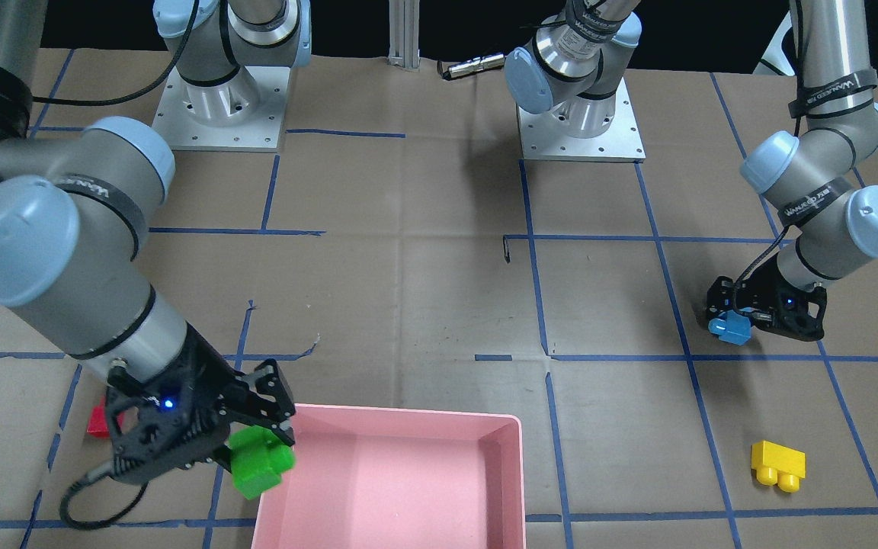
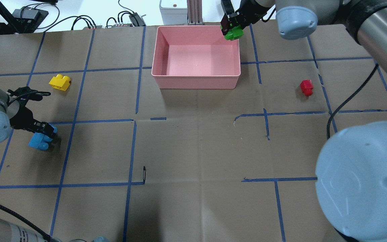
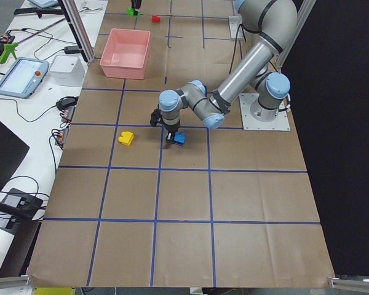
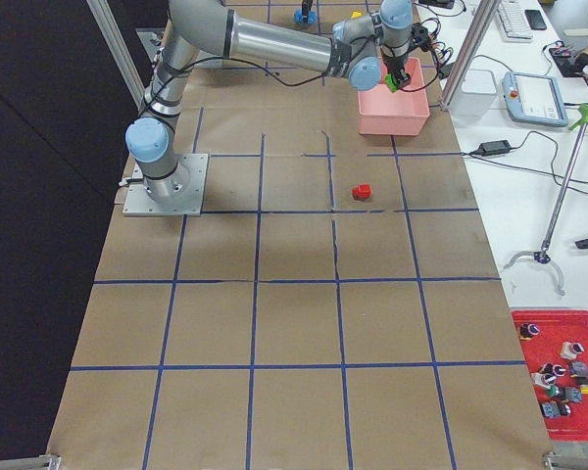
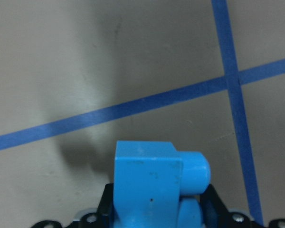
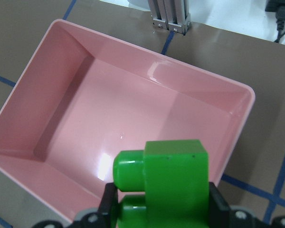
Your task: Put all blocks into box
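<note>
Overhead exterior view: my right arm stretches far forward across the table, wrist bent down, so that my right gripper hangs at the far right corner of the pink box. Its fingers are clamped on the green block, studs pointing sideways. The right wrist-mounted view shows this block raised above the box's rim, partly over the bare pink floor.

My left arm is folded low at the table's left edge, elbow bent, with my left gripper pointing down at the tabletop. Its fingers are closed around the light-blue block, which sticks out below the fingertips. I cannot tell whether the block touches the table or hangs just above it.

A yellow block lies on the table just beyond my left gripper, apart from it and well away from the box. A red block lies on the table well behind my right gripper, to the right of the box, touching neither.
</note>
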Motion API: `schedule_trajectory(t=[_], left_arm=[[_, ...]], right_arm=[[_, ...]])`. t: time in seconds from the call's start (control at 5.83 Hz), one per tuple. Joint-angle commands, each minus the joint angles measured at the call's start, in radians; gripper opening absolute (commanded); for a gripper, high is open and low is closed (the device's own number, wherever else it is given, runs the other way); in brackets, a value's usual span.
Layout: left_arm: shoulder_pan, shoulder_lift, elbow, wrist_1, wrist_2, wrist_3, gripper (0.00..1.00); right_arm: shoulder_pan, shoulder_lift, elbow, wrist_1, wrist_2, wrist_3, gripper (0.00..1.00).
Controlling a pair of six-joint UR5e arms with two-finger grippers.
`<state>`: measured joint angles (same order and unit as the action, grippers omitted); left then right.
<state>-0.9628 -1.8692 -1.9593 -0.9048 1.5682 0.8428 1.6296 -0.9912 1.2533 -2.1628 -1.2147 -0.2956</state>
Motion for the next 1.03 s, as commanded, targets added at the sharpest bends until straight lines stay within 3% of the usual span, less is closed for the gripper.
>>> schedule_trajectory(t=[0.0, 0.17, 0.34, 0.51, 0.86], left_arm=[[-0.01, 0.082, 0.214, -0.296, 0.003, -0.094, 0.16], [-0.033, 0.07, 0.384, -0.486, -0.008, -0.16, 0.15], [-0.09, 0.026, 0.527, -0.606, -0.008, -0.265, 0.14], [-0.153, -0.035, 0.622, -0.638, -0.016, -0.368, 0.14], [-0.307, -0.149, 0.765, -0.638, -0.092, -0.653, 0.14]], right_arm=[[0.019, 0.048, -0.055, -0.047, -0.014, -0.016, 0.47], [0.019, 0.051, -0.052, -0.157, -0.051, -0.052, 0.99], [0.019, 0.043, -0.049, -0.164, -0.112, -0.059, 1.0], [0.015, 0.034, -0.034, -0.157, -0.117, -0.057, 1.0], [-0.045, -0.051, 0.012, -0.08, -0.367, -0.048, 0.99]])
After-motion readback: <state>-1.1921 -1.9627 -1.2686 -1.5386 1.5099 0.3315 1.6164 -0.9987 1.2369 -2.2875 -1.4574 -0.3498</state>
